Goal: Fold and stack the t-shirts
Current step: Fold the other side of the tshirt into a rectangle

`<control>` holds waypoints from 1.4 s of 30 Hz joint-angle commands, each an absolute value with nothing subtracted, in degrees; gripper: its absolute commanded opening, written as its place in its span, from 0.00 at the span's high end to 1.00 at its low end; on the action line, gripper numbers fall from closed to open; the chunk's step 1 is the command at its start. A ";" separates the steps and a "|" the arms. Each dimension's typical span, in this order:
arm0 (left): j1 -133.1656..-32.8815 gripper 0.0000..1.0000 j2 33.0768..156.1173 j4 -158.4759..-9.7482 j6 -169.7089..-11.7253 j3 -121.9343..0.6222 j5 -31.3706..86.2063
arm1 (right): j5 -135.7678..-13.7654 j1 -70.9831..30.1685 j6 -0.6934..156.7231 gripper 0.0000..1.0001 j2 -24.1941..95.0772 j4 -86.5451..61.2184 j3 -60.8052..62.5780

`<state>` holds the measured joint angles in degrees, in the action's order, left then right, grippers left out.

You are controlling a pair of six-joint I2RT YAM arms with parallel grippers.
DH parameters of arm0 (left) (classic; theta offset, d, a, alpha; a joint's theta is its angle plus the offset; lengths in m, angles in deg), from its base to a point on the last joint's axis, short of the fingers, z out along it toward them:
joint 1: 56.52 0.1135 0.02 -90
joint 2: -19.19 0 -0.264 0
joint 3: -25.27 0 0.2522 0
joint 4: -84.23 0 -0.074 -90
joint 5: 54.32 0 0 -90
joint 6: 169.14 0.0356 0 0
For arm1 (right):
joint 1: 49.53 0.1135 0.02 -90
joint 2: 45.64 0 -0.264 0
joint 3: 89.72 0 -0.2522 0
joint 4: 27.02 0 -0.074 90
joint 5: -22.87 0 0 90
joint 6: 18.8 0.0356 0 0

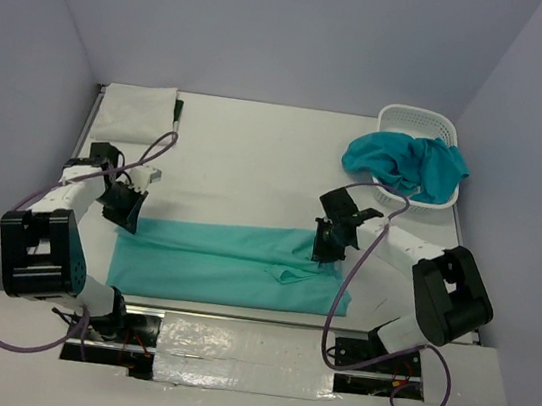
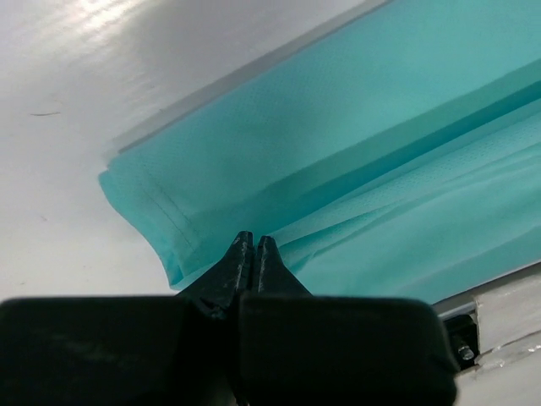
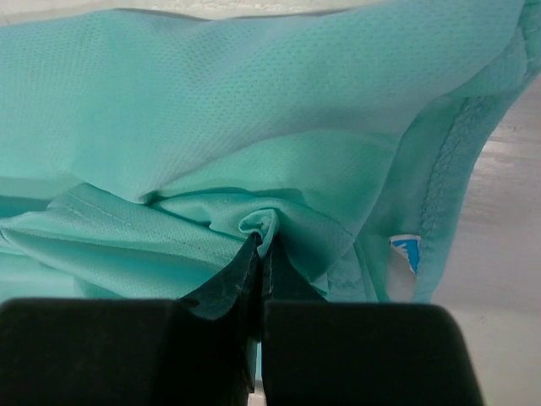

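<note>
While right jaws pinch mint tee (image 1: 222, 262), left jaws shut at edge.

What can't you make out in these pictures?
- Top view: what else lies in the laundry basket; the teal t-shirt covers it.
- Top view: print on the white t-shirt; folded, too small.
- Left wrist: whether the left gripper pinches the mint t-shirt; the shut jaws hide the contact.
- Right wrist: text on the label; too small.

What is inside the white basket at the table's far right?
A teal t-shirt fills the basket and spills over its left rim. Whether anything lies beneath it cannot be seen; the cloth covers the basket's floor.
</note>
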<state>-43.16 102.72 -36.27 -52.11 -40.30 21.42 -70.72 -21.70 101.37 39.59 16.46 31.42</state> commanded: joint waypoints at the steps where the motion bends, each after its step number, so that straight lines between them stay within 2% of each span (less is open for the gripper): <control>1: -42.81 0.99 99.18 -39.81 -51.36 -41.22 22.85 | -69.50 -21.15 100.56 1.00 39.35 16.27 27.77; 9: -42.90 0.95 104.43 -51.85 -58.22 -50.00 17.49 | -62.38 -24.48 91.95 1.00 51.55 23.47 1.86; 13: -42.90 0.94 108.83 -54.06 -59.54 -53.35 16.61 | -62.12 -24.57 89.48 1.00 57.01 25.59 -3.37; 17: -42.81 0.94 107.70 -54.16 -58.49 -52.65 16.70 | -63.78 -24.49 89.74 1.00 55.62 24.62 -1.45; 28: -42.28 0.94 94.61 -44.48 -48.64 -40.36 18.36 | -66.60 -24.22 92.55 1.00 38.39 23.92 19.82; 35: -42.37 0.91 94.51 -43.43 -46.36 -34.28 17.93 | -70.64 -21.85 93.43 1.00 40.75 21.90 24.40; 36: -42.29 0.86 94.34 -43.16 -45.92 -33.41 18.10 | -70.73 -20.98 93.44 0.97 41.63 21.90 24.66; 38: -42.29 0.80 94.16 -41.77 -44.17 -32.70 18.28 | -71.25 -20.88 93.70 0.78 42.16 21.72 25.89; 39: -42.37 0.69 93.90 -40.88 -43.55 -32.35 18.80 | -71.60 -20.79 93.87 0.61 41.99 21.72 26.42; 41: -42.11 0.57 93.46 -38.08 -42.05 -32.43 20.38 | -71.43 -20.97 93.79 0.48 41.03 21.98 27.65; 42: -41.85 0.40 92.68 -36.58 -41.26 -33.48 20.47 | -70.91 -20.88 93.70 0.41 39.28 22.33 27.83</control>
